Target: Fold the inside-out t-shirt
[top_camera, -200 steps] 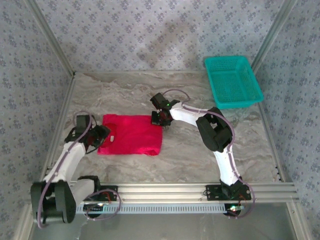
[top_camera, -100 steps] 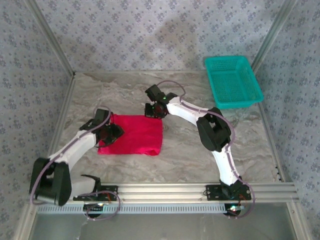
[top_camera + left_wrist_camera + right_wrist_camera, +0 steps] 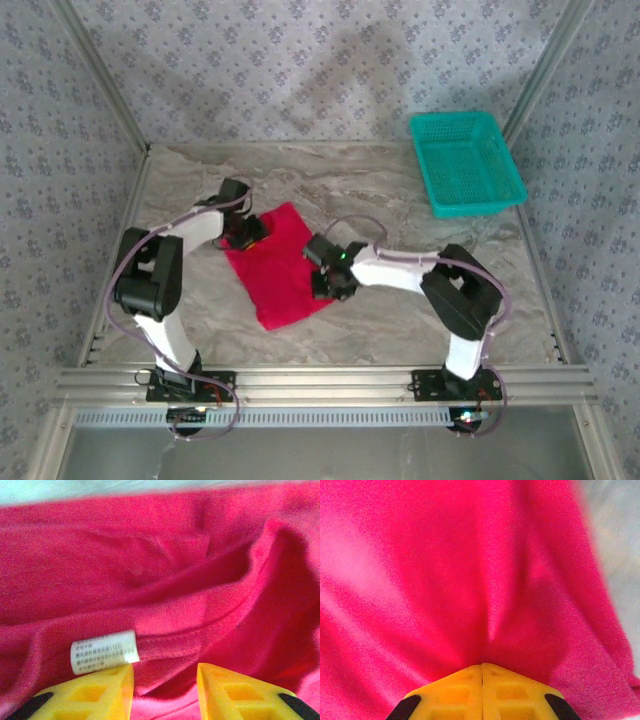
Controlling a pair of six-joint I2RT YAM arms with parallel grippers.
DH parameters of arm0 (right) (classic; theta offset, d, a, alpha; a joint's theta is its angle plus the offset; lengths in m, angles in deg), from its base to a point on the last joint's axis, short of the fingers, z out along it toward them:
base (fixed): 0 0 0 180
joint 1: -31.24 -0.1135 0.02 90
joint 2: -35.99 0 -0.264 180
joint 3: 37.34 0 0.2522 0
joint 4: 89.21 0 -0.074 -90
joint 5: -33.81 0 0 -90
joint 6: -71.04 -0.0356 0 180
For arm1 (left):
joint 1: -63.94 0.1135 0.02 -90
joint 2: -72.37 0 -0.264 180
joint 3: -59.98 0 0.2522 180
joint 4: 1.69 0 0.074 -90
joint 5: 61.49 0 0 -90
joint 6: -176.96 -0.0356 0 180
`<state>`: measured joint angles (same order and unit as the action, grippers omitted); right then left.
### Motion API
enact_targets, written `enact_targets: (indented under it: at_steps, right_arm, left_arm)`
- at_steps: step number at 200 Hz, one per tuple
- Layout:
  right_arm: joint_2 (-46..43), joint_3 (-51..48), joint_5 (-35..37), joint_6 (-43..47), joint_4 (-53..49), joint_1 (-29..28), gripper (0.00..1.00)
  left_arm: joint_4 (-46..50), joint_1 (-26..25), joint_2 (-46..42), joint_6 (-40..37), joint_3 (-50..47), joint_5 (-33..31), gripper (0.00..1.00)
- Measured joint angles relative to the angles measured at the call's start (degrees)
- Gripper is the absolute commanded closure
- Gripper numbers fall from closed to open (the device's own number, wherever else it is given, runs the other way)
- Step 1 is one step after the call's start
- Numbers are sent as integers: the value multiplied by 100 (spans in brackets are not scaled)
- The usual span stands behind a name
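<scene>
Top external view: plain red cloth t-shirt (image 3: 282, 270) looks mostly folded, just skewed mid-frame; it's pinched by the clamped right gripper (image 3: 320, 290), left gripper (image 3: 250, 237) half-open, hold unclear.

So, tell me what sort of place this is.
Probably a robot lab work cell, not a home: a marble-look table boxed in by an aluminium frame and patterned backdrop walls, with a red t-shirt lying on it.

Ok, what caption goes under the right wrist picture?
Right gripper shut on a puckered fold of the red t-shirt, pale table showing at the right.
</scene>
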<state>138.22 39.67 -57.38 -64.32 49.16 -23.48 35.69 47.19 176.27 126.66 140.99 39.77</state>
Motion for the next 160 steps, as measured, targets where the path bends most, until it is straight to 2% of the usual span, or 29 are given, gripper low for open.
enact_targets:
  at_steps: [18,28,55,66,84,103,130,160]
  right_arm:
    - [-256,26,57,-103,-173,-509,87]
    - [-396,96,105,-129,-264,-514,79]
    - [-603,437,205,153,-223,186,52]
    - [-557,680,173,446,-103,608,46]
    - [-153,1377,105,940,26,1193,43]
    - [612,2321,101,1499,116,1508,42]
    - [1790,3521,46,2131,55,1602,41]
    - [2614,4164,-125,2479,-149,1613,44]
  left_arm:
    - [249,-142,205,-306,702,166,59]
    - [404,-164,208,-446,1003,221,58]
    - [686,24,103,-673,1434,378,56]
    - [802,184,31,-732,1434,428,54]
    - [925,551,-35,-804,1351,533,50]
    - [984,999,-39,-876,1161,654,46]
    - [1104,1453,-24,-914,1005,741,43]
    - [1047,1445,160,-927,1005,916,43]
